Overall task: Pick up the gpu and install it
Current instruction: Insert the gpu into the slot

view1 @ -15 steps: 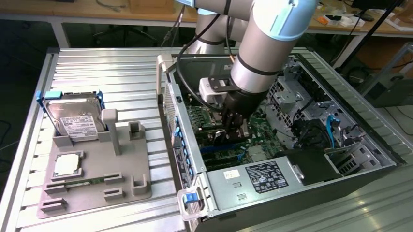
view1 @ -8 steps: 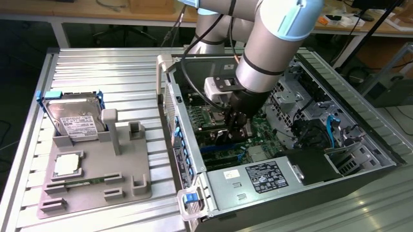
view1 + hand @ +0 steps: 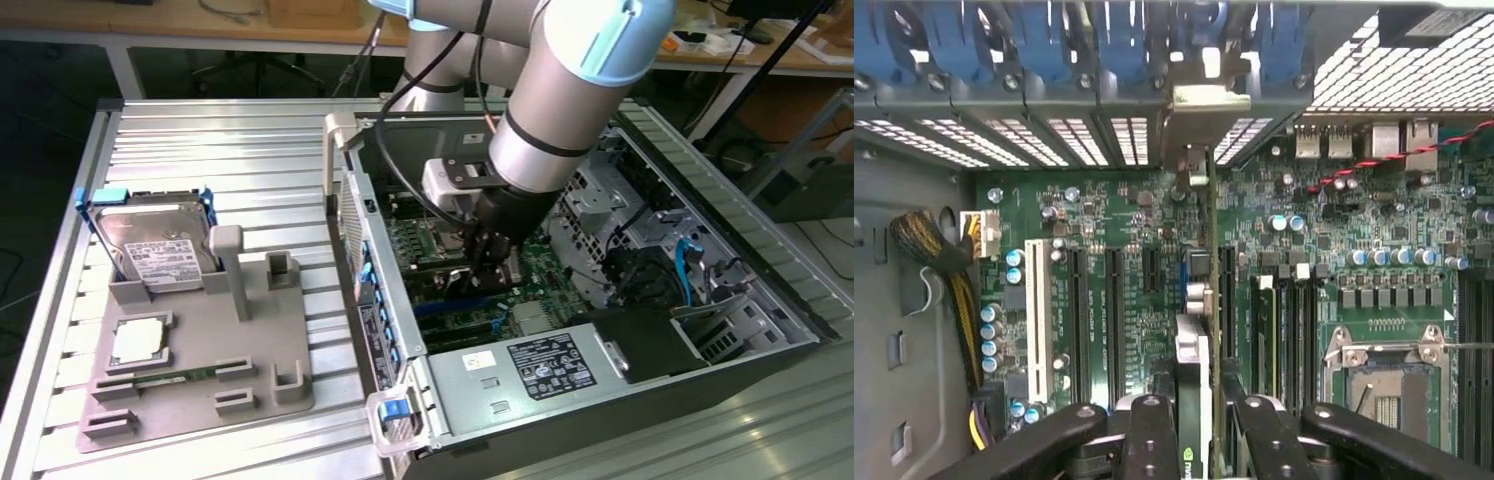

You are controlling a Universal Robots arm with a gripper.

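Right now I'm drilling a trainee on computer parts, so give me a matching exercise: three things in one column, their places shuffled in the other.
Things:
1. gpu
2. hard drive
3. power supply

Places:
A. upright on the gray fixture, outside the case
B. inside the case, label facing up
C. edge-on in the end effector, over the motherboard

Pairs: 1-C, 2-A, 3-B.
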